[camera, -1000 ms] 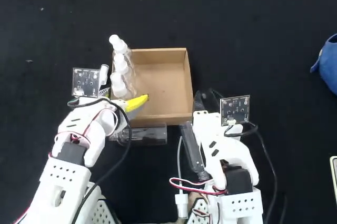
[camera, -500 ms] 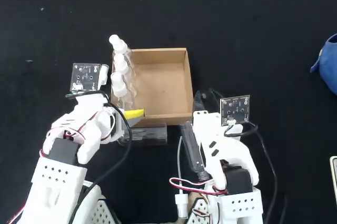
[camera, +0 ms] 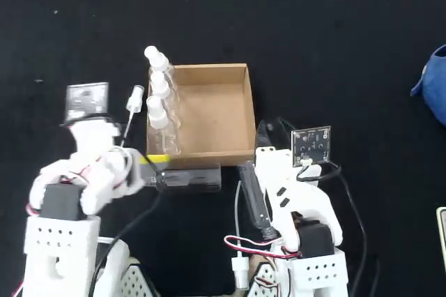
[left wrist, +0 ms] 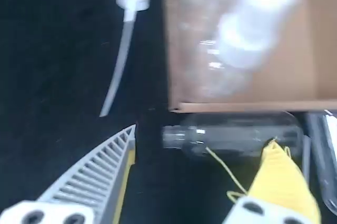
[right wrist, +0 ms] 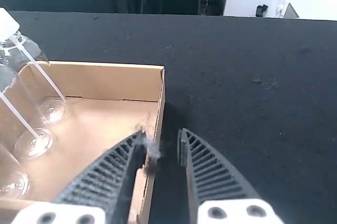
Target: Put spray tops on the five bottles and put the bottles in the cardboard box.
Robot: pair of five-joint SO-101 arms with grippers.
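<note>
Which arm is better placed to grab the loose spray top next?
Left. The left gripper, open, hangs by the uncapped bottle, on the side of the cardboard box where the spray top lies. The right gripper sits off the box's other side.

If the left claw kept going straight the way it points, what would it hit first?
Probably the clear bottle lying on its side, right ahead of the open left claw; the cardboard box wall stands just behind it. How close the bottle is, I can't tell.
</note>
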